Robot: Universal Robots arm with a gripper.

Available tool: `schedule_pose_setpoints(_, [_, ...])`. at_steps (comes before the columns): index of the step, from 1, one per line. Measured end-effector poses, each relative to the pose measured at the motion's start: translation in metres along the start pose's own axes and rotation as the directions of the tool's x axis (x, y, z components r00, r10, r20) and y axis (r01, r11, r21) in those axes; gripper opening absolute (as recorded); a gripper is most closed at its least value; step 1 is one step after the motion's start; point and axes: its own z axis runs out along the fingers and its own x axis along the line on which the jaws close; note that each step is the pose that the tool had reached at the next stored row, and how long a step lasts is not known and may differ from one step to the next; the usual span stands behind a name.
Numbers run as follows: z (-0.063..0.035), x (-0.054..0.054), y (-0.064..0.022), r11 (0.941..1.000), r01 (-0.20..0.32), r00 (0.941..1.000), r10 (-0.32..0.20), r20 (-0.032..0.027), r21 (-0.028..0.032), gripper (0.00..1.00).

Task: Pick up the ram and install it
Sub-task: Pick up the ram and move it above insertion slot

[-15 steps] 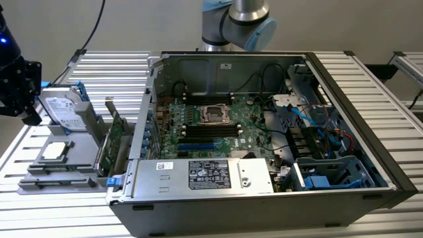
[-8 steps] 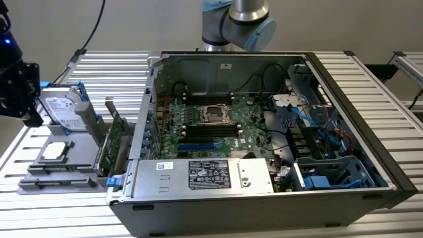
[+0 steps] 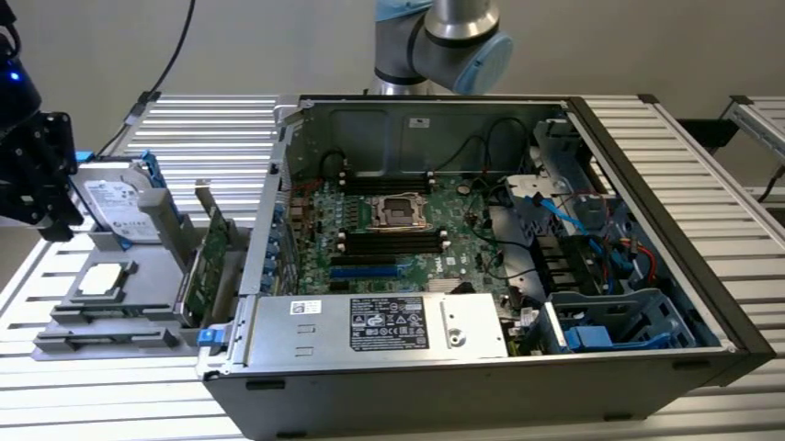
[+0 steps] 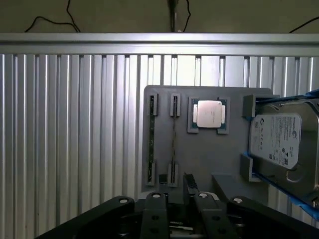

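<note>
the long, narrow green ram stick (image 4: 152, 139) stands on its edge in a slot of the flat grey plastic holder (image 4: 209, 164). the holder lies on the ribbed aluminium table (image 4: 75, 139), outside the open black computer case (image 3: 687, 276) and to the exterior view's left of it. in the wrist view the ram is a thin dark green line, held at each end by a small grey post (image 4: 153, 104). its chips and label cannot be told from that angle. just beside it, in a second parallel slot, runs an even thinner pale strip (image 4: 174, 139), perhaps another stick seen edge-on. next along the holder sits a square silver processor (image 4: 209, 114) in a green frame, and past that a silver hard drive (image 4: 276, 142).

the black gripper (image 4: 179, 201) hangs above one end of the holder, nearest the ends of the two slots and apart from the ram. it is open, but whether wide or narrow i cannot tell.

in the exterior view a broader green expansion card (image 3: 215, 257) stands upright between holder and case. inside the case, the motherboard's long black memory slots (image 3: 390, 241) lie beside the metal processor socket (image 3: 399, 209).
</note>
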Motion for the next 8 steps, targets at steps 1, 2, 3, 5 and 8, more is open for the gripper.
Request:
schedule_pose_setpoints(1, [0.0014, 0.0, 0.0001, 1.0, 0.0, 1.0, 0.0, 0.0002, 0.0003, 0.3])
schedule_pose_setpoints(2, [0.0032, 0.0, 0.0004, 1.0, 0.0, 1.0, 0.0, 0.0001, 0.0001, 0.3])
schedule_pose_setpoints(3, [0.0049, 0.0, 0.0009, 1.0, 0.0, 1.0, 0.0, 0.0, 0.0001, 0.3])
schedule_pose_setpoints(5, [0.0086, 0.001, 0.002, 1.0, 0.0, 1.0, 0.0, 0.0001, 0.0002, 0.3])
schedule_pose_setpoints(8, [0.0143, 0.001, 0.0038, 1.0, 0.001, 1.0, -0.001, 0.0, 0.0001, 0.3])
